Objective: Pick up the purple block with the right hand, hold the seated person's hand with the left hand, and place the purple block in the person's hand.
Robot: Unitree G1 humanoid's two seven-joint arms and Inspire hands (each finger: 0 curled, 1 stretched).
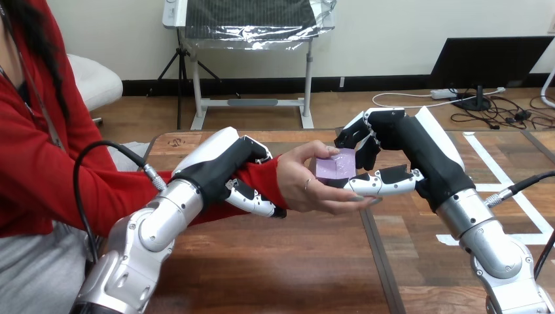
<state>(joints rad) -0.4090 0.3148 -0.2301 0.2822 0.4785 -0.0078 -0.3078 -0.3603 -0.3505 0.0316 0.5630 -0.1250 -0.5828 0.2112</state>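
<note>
Reaching in from the lower left, the left arm ends in the left hand [219,171], which wraps the person's wrist [265,175] where the red sleeve ends. Its back lies over the top of the sleeve, and its fingers [254,201] curl round beneath, so the wrist is clasped from both sides. The person's hand [307,190] is raised above the table [275,261], palm turned sideways, about midway between the two robot hands.

The purple block [336,167] is held between that hand's thumb and fingers, with the person's thumb resting on its top edge. The right hand [393,147] comes in from the right, its back turned up and outward. Its fingers [357,139] bend down against the block's right edge, while its thumb [383,183] stretches leftward along the block's lower side, lying over the person's fingers. The block is thus pinched between the right hand's fingers and thumb while it also sits in the person's grasp, so both hands are on it. The person's fingertips reach out just below the robot's thumb.
</note>
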